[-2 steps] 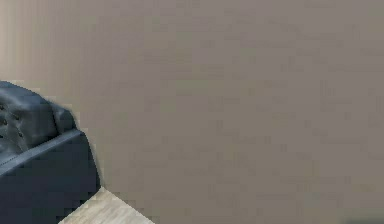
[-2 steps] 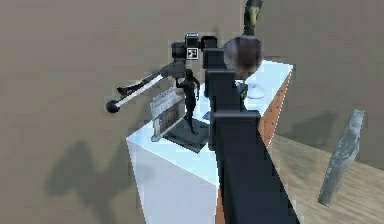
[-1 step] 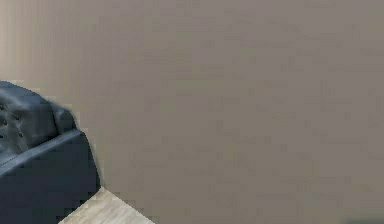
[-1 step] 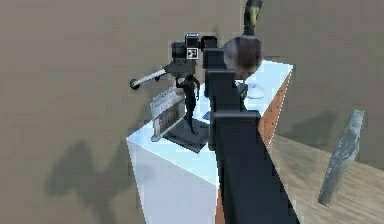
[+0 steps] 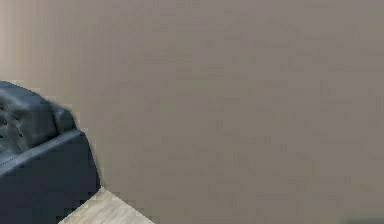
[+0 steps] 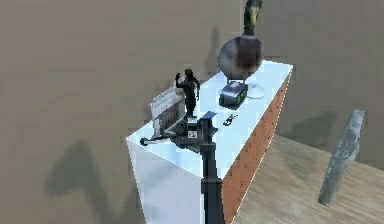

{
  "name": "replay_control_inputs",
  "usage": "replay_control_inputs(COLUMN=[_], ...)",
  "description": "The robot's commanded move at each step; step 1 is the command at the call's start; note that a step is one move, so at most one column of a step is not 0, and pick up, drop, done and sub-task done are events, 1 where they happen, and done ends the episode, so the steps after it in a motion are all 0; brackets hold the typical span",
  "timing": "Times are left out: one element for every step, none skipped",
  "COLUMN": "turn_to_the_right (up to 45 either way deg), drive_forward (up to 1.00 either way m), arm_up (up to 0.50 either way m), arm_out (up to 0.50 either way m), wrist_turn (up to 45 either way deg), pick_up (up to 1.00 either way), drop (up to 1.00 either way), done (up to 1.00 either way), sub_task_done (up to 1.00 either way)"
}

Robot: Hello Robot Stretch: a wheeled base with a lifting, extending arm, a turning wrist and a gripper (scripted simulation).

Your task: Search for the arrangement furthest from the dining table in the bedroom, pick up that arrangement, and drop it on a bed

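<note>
At the arm's (image 6: pixel 212 185) far end, above the nearer end of the white-topped dresser (image 6: pixel 268 85), the gripper (image 6: pixel 160 137) sits low over the surface. I cannot tell whether its jaws are released or grasping. I also cannot tell whether it holds anything, because things stand on the top right behind it.

Just beyond the fingers is a white ribbed rack (image 6: pixel 163 100), and beside that a dark statuette (image 6: pixel 187 85). Farther along the top are a small dark box (image 6: pixel 233 95) and a duck figure. The duck's tall dark-and-yellow neck and head are cut off by the picture's top edge. That last one may be the arrangement, or the dark statuette may be. The shapes are too small to settle it.

The main risk, as I judge it, is taking the wrong thing, since two candidates share one crowded top. A reach toward the statuette could push the white ribbed rack off the near edge or topple the statuette itself. A reach toward the far end would have to pass the box to get to the duck, which looks top-heavy on its legs. Turning the base with the arm out over the dresser could sweep several things off at once.

Counted:
- **On the dresser:** one rack, one statuette, one box, one duck figure, and a few small things.
- **On the wooden floor at the arm side view's right:** one grey slab (image 6: pixel 345 155), standing well apart from the dresser.
- **At the forward view's left:** one dark armchair (image 5: pixel 35 150), against a plain beige wall (image 5: pixel 230 90).
</note>
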Motion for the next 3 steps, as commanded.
replay_control_inputs(turn_to_the_right=[0.0, 0.0, 0.0], drive_forward=[0.0, 0.0, 0.0], arm_up=[0.0, 0.1, 0.18], arm_out=[0.0, 0.0, 0.0], wrist_turn=[0.0, 0.0, 0.0], pick_up=[1.0, 0.0, 0.0], drop=[0.0, 0.0, 0.0], done=[0.0, 0.0, 0.0], sub_task_done=[0.0, 0.0, 0.0])
